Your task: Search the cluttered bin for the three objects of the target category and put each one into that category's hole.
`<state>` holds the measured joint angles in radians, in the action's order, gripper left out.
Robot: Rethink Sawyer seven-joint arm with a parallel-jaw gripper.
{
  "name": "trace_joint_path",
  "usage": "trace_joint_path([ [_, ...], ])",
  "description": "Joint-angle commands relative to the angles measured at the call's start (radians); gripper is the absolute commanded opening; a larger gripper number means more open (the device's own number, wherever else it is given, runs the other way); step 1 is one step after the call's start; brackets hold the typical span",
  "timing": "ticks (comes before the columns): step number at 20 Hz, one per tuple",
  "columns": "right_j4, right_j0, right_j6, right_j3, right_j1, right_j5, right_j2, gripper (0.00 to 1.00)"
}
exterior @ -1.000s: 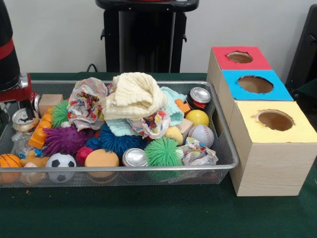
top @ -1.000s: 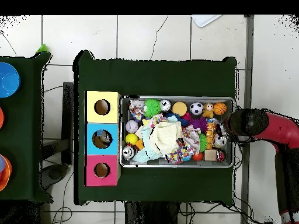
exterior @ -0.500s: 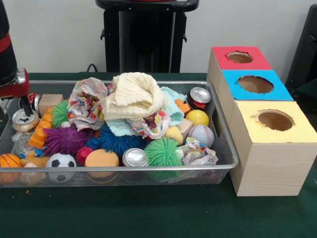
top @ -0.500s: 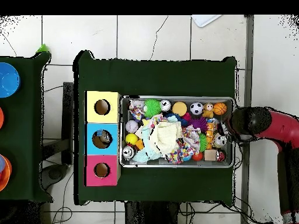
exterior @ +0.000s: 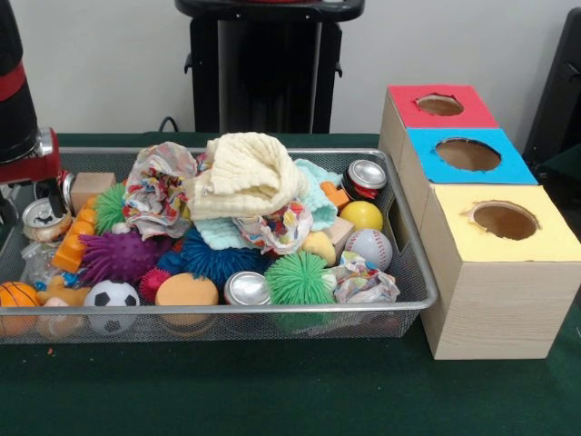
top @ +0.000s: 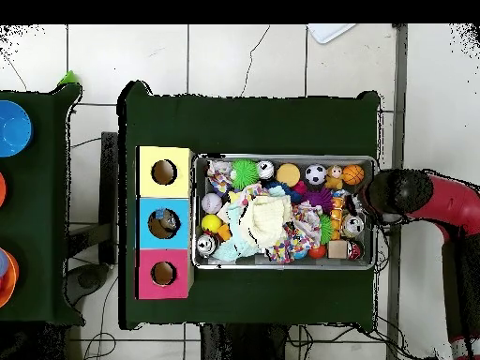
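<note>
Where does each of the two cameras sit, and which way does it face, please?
Front view: across the table from the robot, facing the wire bin and three hole boxes; the red and black arm shows at the left edge.
Overhead view: above the table, looking straight down on bin and boxes; the arm enters from the right.
Shared: bin, boxes, the cream cloth and the arm, turned half round between views.

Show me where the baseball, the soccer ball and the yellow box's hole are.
baseball (exterior: 369, 247), front view, middle of its white face.
soccer ball (exterior: 111, 296), front view, centre of the ball above the bin rim.
yellow box's hole (exterior: 505, 220), front view, middle of the round opening.
</note>
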<state>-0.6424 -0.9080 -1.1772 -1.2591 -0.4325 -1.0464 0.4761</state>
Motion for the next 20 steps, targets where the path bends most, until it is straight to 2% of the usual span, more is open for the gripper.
trace_joint_path([
  [1,-0.014,0.001,0.235,-0.012,0.048,0.016,0.067,1.00],
  [8,-0.033,-0.003,0.260,-0.013,0.062,0.045,0.074,1.00],
  [20,-0.061,-0.012,0.280,0.028,0.119,0.103,0.086,1.00],
])
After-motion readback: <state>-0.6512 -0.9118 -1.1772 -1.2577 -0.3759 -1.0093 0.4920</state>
